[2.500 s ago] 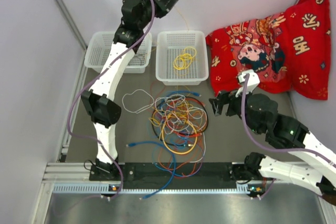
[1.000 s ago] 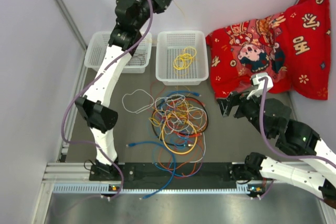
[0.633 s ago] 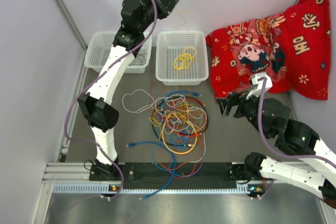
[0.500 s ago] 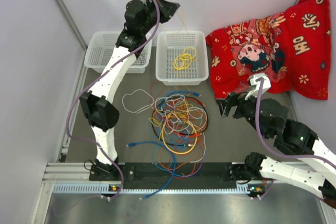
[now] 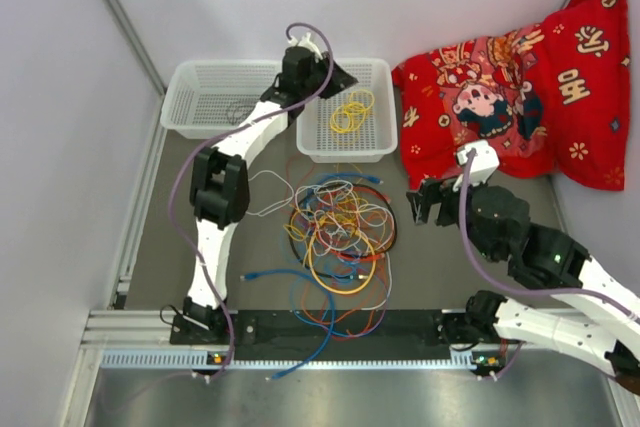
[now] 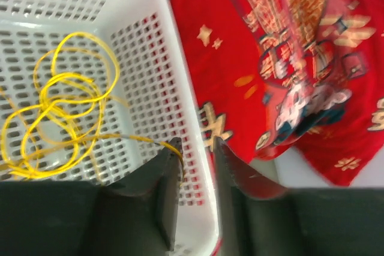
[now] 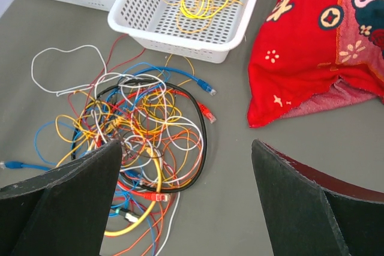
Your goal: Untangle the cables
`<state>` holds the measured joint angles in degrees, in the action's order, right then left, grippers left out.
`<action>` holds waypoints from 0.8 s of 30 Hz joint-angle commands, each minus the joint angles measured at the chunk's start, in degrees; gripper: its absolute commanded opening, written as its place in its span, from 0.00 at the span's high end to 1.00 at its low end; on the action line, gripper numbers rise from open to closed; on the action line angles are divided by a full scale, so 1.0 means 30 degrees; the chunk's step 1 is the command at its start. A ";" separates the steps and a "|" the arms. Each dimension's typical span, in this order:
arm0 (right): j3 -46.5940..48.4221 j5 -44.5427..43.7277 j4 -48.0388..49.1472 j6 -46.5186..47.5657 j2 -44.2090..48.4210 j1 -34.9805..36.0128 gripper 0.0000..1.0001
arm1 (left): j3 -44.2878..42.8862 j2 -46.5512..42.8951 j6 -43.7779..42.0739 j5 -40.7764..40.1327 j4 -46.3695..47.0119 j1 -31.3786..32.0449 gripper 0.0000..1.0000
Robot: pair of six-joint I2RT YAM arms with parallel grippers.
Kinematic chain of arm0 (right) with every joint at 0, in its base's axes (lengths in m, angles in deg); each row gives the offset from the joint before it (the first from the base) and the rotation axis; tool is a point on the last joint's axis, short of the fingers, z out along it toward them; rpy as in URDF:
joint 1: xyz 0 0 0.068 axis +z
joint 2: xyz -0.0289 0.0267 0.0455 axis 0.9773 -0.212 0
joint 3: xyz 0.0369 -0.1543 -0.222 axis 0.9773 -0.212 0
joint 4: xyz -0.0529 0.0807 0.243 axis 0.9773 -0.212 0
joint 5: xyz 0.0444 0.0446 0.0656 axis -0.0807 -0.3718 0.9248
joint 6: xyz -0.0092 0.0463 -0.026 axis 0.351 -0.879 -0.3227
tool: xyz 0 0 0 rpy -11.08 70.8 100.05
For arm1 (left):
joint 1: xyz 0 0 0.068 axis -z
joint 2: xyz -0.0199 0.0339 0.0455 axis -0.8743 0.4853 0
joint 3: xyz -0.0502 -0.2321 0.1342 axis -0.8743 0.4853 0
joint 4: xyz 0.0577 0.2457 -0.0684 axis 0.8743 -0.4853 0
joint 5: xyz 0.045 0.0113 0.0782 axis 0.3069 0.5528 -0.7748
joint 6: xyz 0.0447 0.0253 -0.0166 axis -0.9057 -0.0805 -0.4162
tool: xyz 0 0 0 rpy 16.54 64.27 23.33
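While the narrowly parted left gripper point(image 6: 197, 143) touches a yellow cable point(image 5: 350, 112) over the far-edge basket point(image 5: 345, 157), withdrawal may snag it out; the right gripper point(image 7: 186, 148) gapes empty.

Tangled cables point(image 7: 144, 127) near white basket point(image 7: 180, 41)

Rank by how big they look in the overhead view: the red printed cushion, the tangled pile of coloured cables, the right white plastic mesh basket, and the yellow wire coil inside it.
1. red printed cushion
2. tangled pile of coloured cables
3. right white plastic mesh basket
4. yellow wire coil
No two look alike.
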<state>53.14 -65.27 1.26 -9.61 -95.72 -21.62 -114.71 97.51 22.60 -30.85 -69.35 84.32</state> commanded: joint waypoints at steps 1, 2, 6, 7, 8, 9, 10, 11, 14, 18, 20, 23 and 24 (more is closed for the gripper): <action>-0.0028 -0.0414 0.0956 0.0776 -0.0408 0.0213 0.12 | -0.0922 -0.0180 -0.0561 0.0514 0.0306 0.0096 0.49; -0.0057 -0.0414 0.1043 0.0835 -0.0438 0.0213 0.12 | -0.1216 -0.0384 -0.1001 0.0076 -0.0335 0.0183 0.04; -0.0028 -0.0326 0.1307 0.0983 -0.0643 0.0184 0.12 | -0.2215 -0.1524 -0.3462 -0.2525 -0.2507 0.0827 0.01; -0.0028 -0.0268 0.1337 0.0983 -0.0701 0.0212 0.12 | -0.1925 -0.2369 -0.4424 -0.3289 -0.3351 0.1003 0.01; -0.0057 -0.0151 0.1395 0.0954 -0.0701 0.0213 0.12 | -0.1719 -0.2842 -0.5101 -0.4283 -0.3794 0.1555 0.01; -0.0087 -0.0063 0.1512 0.0953 -0.0730 0.0213 0.12 | -0.0963 -0.3398 -0.5832 -0.6961 -0.4118 0.1909 0.01; -0.0116 -0.0033 0.1484 0.0837 -0.0702 0.0213 0.12 | -0.0404 -0.4476 -0.7261 -0.8061 -0.4411 0.2348 0.01; -0.0174 0.0141 0.1513 0.0749 -0.0701 0.0213 0.12 | 0.0211 -0.5067 -0.7942 -0.9233 -0.4588 0.3193 0.01; -0.0379 0.0347 0.1455 0.0339 -0.0585 0.0213 0.12 | 0.2730 -0.7031 -0.9500 -1.2781 -0.4968 0.4776 0.01; -0.0935 0.0494 0.1454 -0.0247 -0.0234 0.0213 0.12 | 0.6331 -0.9462 -0.9446 -1.6065 -0.4856 0.6334 0.01; -0.1433 0.0465 0.1513 -0.0540 -0.0174 0.0242 0.11 | 0.9405 -1.1394 -0.8599 -1.6449 -0.4562 0.6715 0.01; -0.2019 0.0348 0.1338 -0.1330 -0.0145 0.0213 0.11 | 1.3363 -1.4237 -0.6255 -1.5372 -0.4647 0.6717 0.01; -0.2136 0.0290 0.1337 -0.1593 -0.0145 0.0213 0.11 | 1.4705 -1.4765 -0.5873 -1.5077 -0.5315 0.6717 0.01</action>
<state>47.96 -64.65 4.15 -10.83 -96.64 -21.62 -81.51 59.91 -0.88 -73.15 -82.22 106.00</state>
